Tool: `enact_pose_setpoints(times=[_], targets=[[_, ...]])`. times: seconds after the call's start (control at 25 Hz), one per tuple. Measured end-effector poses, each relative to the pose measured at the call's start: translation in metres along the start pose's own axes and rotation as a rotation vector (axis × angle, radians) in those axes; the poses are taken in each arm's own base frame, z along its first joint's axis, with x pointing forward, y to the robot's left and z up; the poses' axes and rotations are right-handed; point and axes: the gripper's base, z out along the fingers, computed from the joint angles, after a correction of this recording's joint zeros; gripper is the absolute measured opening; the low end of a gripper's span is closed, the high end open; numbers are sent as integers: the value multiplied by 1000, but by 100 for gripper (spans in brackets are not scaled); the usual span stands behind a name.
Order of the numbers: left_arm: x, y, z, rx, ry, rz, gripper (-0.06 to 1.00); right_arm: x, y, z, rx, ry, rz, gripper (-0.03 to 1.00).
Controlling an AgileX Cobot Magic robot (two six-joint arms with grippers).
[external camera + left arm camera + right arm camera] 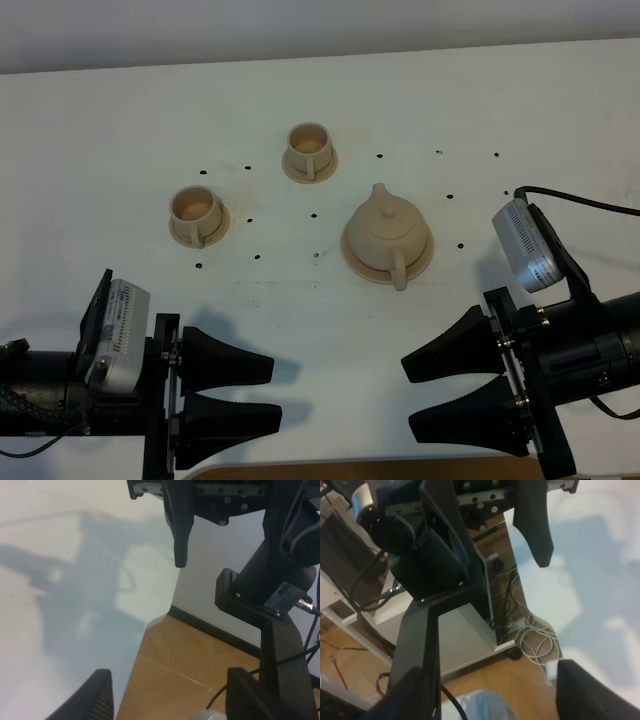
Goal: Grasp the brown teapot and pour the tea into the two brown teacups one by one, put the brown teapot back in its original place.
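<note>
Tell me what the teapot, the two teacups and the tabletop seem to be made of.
Teapot: likely unglazed clay, matte tan with no shine. Nearer teacup and farther teacup: same matte tan look, probably matching clay. Tabletop: smooth white board, maybe laminate, marked with small dark dots; uncertain.

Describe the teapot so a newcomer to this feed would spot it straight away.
On the white table, look right of centre, ahead of the open right gripper. There the brown teapot sits on a wide round saucer. Unlike the far teacup and the left teacup, it is bigger, squat and closed by a knobbed lid.
</note>
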Motion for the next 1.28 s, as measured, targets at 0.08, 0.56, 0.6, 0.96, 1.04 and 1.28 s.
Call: enact_pose_setpoints(times=[0.08, 0.56, 0.6, 0.96, 1.04, 1.28], targets=[[0, 0, 0, 0, 0, 0, 53, 0, 0, 0, 0, 0, 0, 55], [-9, -1, -1, -6, -62, -2, 53, 0, 0, 0, 0, 0, 0, 55], [-15, -1, -2, -7, -81, 3, 53, 0, 0, 0, 0, 0, 0, 55], [-95, -21, -32, -172, -23, -107, 53, -1, -5, 0, 55, -7, 13, 55], [-105, -32, -46, -284, 46, -144, 53, -1, -8, 0, 92, -16, 26, 55], [-91, -66, -93, -722, 199, -295, 53, -4, -16, -1, 173, -46, 73, 55]])
